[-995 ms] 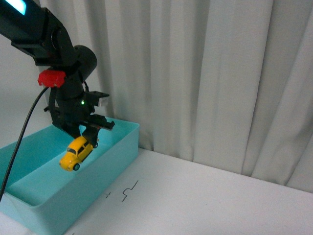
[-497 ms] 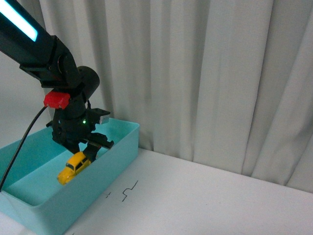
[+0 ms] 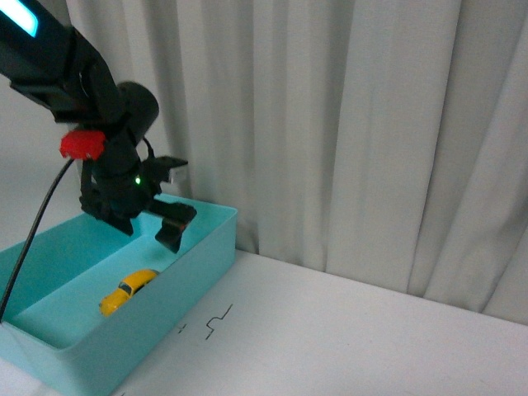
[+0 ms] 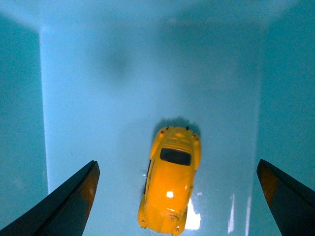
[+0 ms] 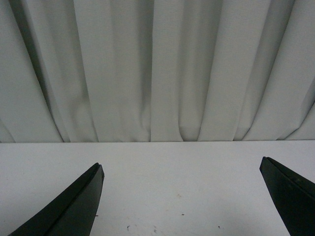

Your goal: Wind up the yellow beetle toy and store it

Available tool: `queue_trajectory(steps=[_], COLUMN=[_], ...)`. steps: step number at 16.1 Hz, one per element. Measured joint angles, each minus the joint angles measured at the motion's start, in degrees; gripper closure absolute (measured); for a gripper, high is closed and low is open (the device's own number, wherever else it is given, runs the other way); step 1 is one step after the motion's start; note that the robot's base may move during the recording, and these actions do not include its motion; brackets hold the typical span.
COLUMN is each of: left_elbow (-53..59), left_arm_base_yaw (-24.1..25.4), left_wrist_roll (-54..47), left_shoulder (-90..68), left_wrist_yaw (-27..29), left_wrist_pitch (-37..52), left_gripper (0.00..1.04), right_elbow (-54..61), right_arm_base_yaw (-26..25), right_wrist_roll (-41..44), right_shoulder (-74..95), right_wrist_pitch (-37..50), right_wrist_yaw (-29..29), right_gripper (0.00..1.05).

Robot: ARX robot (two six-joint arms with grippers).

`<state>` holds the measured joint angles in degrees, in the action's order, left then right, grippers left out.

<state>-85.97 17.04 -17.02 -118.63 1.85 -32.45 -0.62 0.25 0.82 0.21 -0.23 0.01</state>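
The yellow beetle toy [image 3: 128, 290] lies on the floor of the light blue bin [image 3: 206, 235] at the left of the white table. In the left wrist view the toy [image 4: 171, 180] rests on its wheels, free between my spread fingers. My left gripper [image 3: 151, 228] is open and empty, hovering above the bin over the toy. My right gripper [image 5: 179, 206] is open and empty above the bare table, facing the curtain; it does not show in the front view.
A white pleated curtain [image 3: 355, 124] closes the back of the scene. Small black line marks [image 3: 216, 320] lie on the table just right of the bin. The bin walls [image 4: 19, 123] stand on both sides of the toy.
My left gripper lowered the toy into the bin, opened and let it go, then rose. The toy now lies on the bin floor.
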Motion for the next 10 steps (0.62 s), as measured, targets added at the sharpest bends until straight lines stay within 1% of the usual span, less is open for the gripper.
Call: queue_trajectory(steps=[1, 2, 4, 6, 7, 8, 9, 10], left_elbow=[0.83, 1.7, 4.09, 7.21, 10.05, 20.96, 30.84, 39.01], left_arm_base_yaw=[0.31, 0.61, 3.17, 6.45, 7.56, 7.72, 5.95, 3.93], left_wrist_roll=[-1.57, -3.39, -6.62, -8.04, -7.39, -0.81, 5.38, 10.05], left_shoulder=[3.78, 7.67, 15.06, 23.43, 28.3, 37.62, 47.01, 56.06], left_wrist_yaw=[-1.86, -1.95, -4.2, -8.85, -11.91, -19.71, -22.75, -22.95], left_wrist_pitch=[0.37, 0.74, 1.84, 1.66, 5.7, 26.91, 38.45, 44.98], left_gripper=[0.07, 0.07, 0.07, 0.07, 0.08, 0.2, 0.31, 0.42], right_elbow=[0.0, 0.0, 0.0, 0.0, 0.0, 0.0, 0.0, 0.0], right_arm_base_yaw=[0.0, 0.0, 0.0, 0.0, 0.0, 0.0, 0.0, 0.0], right_wrist_roll=[0.0, 0.0, 0.0, 0.0, 0.0, 0.0, 0.02, 0.0], right_shoulder=[0.0, 0.0, 0.0, 0.0, 0.0, -0.02, 0.0, 0.0], right_wrist_pitch=[0.0, 0.02, 0.0, 0.0, 0.0, 0.0, 0.0, 0.0], right_wrist_yaw=[0.0, 0.0, 0.0, 0.0, 0.0, 0.07, -0.02, -0.02], right_gripper=[0.07, 0.07, 0.07, 0.07, 0.07, 0.07, 0.07, 0.07])
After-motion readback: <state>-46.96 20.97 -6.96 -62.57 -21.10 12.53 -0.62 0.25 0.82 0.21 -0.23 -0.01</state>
